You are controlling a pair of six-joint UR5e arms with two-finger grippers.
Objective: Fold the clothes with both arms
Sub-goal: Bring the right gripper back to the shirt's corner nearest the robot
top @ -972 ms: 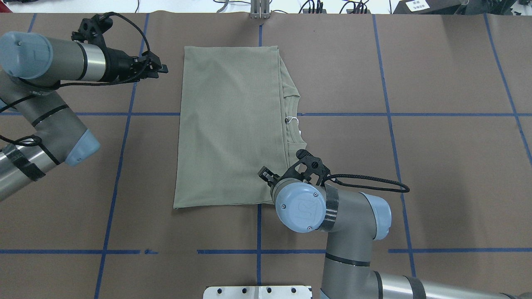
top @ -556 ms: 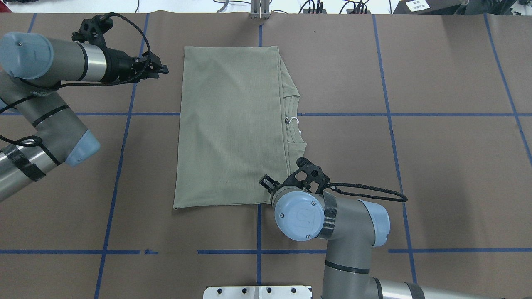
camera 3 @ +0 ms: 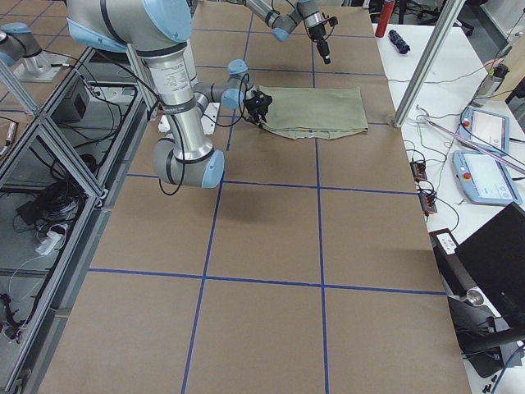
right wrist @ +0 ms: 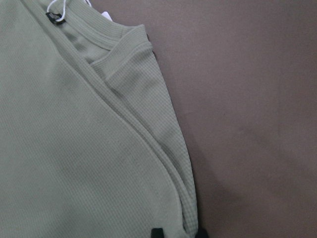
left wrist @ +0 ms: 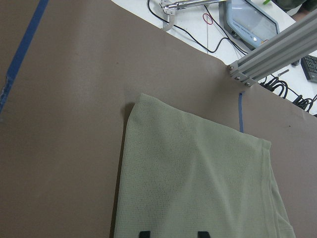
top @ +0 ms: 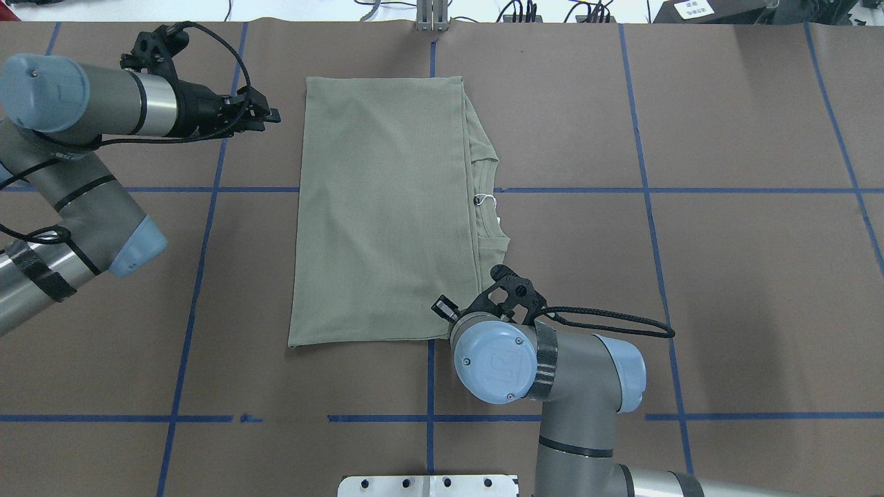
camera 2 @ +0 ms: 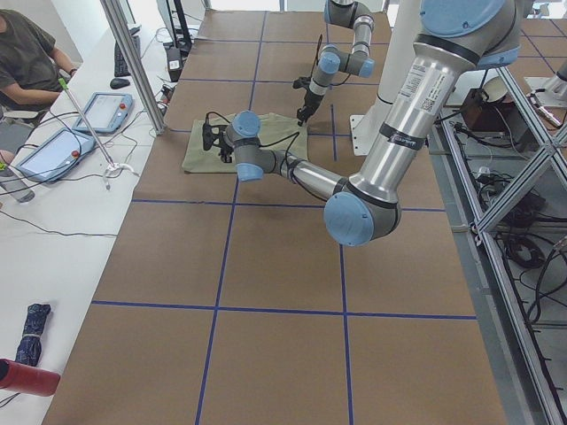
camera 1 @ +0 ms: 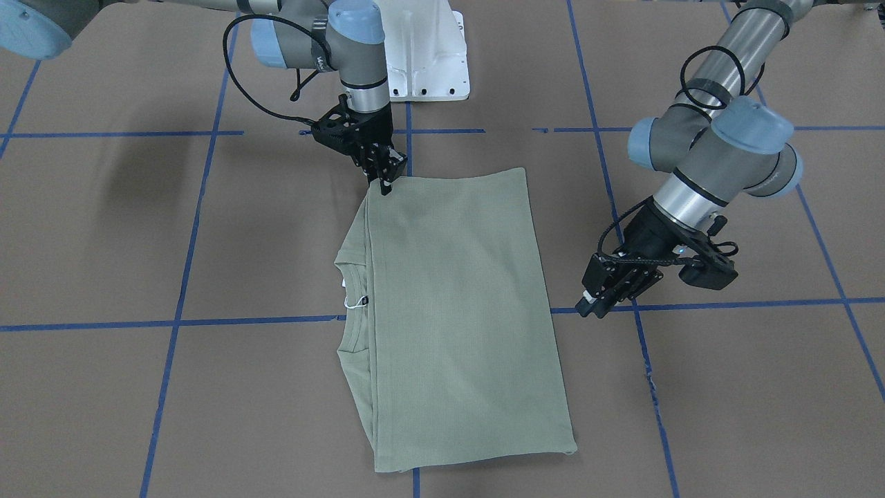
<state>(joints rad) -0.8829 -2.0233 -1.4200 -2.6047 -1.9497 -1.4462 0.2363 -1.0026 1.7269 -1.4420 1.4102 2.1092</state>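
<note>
While the shirt (top: 380,207) lies flat on the table (top: 725,276) straight out from the white base (top: 428,485), folded to a long rectangle, I judge the job only partway done. The collar (camera 1: 354,311) and the tag string (top: 485,200) peek out along one long edge, so at least one more fold looks due.

My right gripper (camera 1: 384,185) is down at the shirt corner nearest the base, on the collar side. From its wrist camera I see both fingertips (right wrist: 157,232) apart, one over the cloth and one just past it, with the stacked edge running between them. It sits there, I think, because that corner gathers every layer, and a pinch there would lift the whole stack together. As far as I can tell, nothing is clamped yet.

My left gripper (top: 271,114) hangs off the opposite long edge, beside the corner farthest from the base, near the cloth but not touching it. Its fingers (left wrist: 144,233) are also spread, with nothing between them, and its camera looks down onto that far corner. I take it as parked clear so that it does not drag the cloth.

Next I would close the right fingers gently and check that all layers are caught. The risk is grabbing only the top layer, or the loose fold sliding open when lifted.
</note>
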